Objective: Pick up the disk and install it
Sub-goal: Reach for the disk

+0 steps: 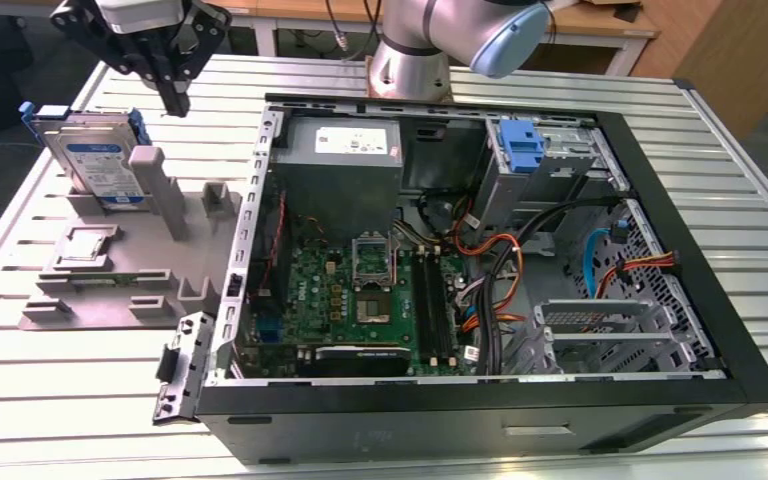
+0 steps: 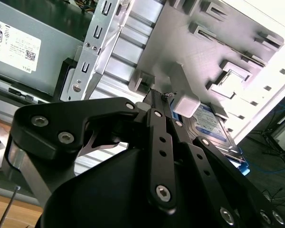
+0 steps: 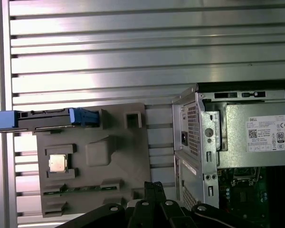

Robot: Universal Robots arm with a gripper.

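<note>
The disk (image 1: 96,158) stands on edge in a grey holder (image 1: 157,190) at the exterior view's left, its white-and-blue label facing forward and blue rails along its sides. My gripper (image 1: 176,104) hangs above the holder, a little to the exterior view's right of the disk and apart from it, fingers pointing down and shut with nothing between them. In the first wrist view the disk (image 3: 50,117) shows edge-on beyond the fingertips (image 3: 154,186). The second wrist view shows the disk's label (image 2: 213,124) past my closed gripper (image 2: 157,97).
An open computer case (image 1: 744,380) lies on the slatted metal table (image 1: 64,400), with a power supply (image 1: 341,146), motherboard (image 1: 357,290), cables and a blue bracket (image 1: 524,145) in its drive bay. The grey fixture also holds a chip (image 3: 57,163) and a green strip (image 1: 107,278).
</note>
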